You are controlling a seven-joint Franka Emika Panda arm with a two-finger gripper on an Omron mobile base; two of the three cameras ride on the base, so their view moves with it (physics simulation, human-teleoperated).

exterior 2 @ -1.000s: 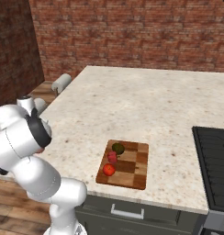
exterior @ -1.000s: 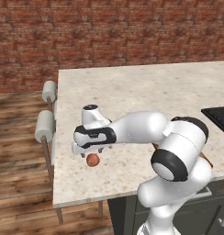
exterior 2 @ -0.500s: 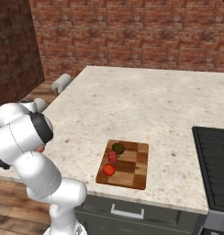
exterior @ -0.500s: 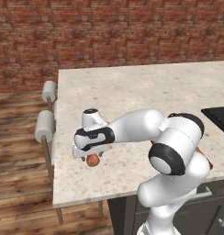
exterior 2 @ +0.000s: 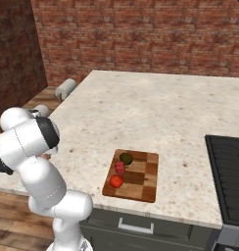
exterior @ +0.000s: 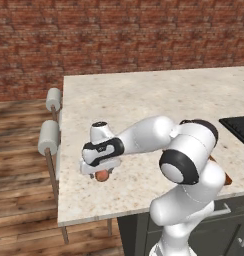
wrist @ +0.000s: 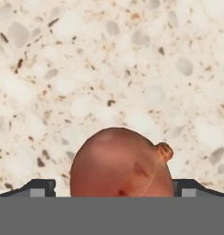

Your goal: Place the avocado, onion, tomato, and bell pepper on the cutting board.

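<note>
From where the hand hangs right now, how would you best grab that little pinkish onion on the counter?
Probably across its round middle, coming straight down from above. The onion is a smooth ball resting on the speckled counter, with a small nub at one side, so the widest part gives the firmest hold. The open gripper already has a fingertip on either side of it.

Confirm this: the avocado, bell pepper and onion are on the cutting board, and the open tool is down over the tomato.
Swapped. The right base view shows the tomato on the cutting board with the avocado and bell pepper. The open tool is down over the onion, seen in the hand view.
</note>
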